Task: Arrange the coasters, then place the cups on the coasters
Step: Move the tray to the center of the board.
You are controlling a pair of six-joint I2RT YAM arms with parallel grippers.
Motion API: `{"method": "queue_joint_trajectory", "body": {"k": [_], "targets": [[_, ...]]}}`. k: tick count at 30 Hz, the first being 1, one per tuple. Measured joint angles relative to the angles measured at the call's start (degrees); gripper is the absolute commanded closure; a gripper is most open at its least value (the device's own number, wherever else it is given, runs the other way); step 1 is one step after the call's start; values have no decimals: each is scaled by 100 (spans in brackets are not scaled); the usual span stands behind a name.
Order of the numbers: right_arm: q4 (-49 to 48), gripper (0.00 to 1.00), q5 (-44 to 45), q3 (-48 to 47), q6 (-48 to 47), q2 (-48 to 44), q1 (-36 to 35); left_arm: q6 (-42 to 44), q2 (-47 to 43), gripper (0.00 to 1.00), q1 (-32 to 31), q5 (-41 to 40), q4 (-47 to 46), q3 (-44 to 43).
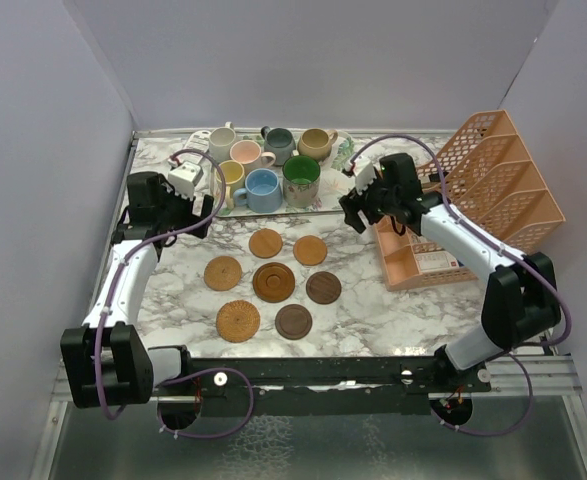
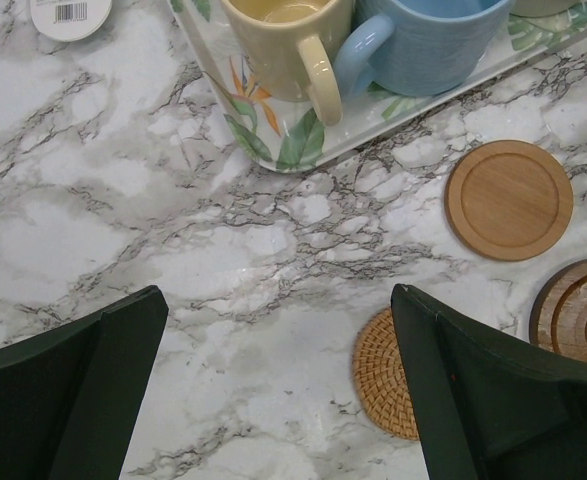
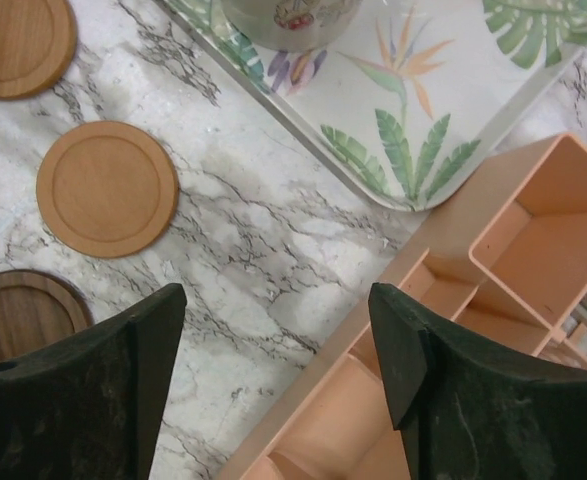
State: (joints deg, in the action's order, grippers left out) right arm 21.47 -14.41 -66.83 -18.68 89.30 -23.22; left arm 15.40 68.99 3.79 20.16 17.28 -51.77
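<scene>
Cups (image 1: 263,190) stood packed together on the leaf-patterned tray (image 3: 413,100) at the upper centre of the top view. The seven coasters (image 1: 273,281) lay spread on the marble table (image 1: 373,300) mid-frame, none yet bearing a cup. You had stiff glazed ceramic to deal with, likely slippery and easily chipped (rim or handle looked the best hold). Neighbouring mugs touched, crowding any grasp, and the orange file rack (image 1: 493,185) stood close at the right. Your left gripper (image 2: 278,300) and right gripper (image 3: 275,295) both gaped, holding nothing.
</scene>
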Motion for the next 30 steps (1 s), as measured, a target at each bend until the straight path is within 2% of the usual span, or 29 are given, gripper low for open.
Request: {"method": "queue_joint_trajectory", "body": {"k": [4, 15, 30], "targets": [[-59, 14, -2, 411, -7, -302, 188, 125, 332, 1, 0, -9, -20, -245], [-393, 12, -365, 1311, -61, -1318, 750, 50, 785, 1, -4, 0, -52, -501], [-844, 14, -708, 1624, -48, -1755, 901, -74, -212, 1, -7, 2, -350, 216]]}}
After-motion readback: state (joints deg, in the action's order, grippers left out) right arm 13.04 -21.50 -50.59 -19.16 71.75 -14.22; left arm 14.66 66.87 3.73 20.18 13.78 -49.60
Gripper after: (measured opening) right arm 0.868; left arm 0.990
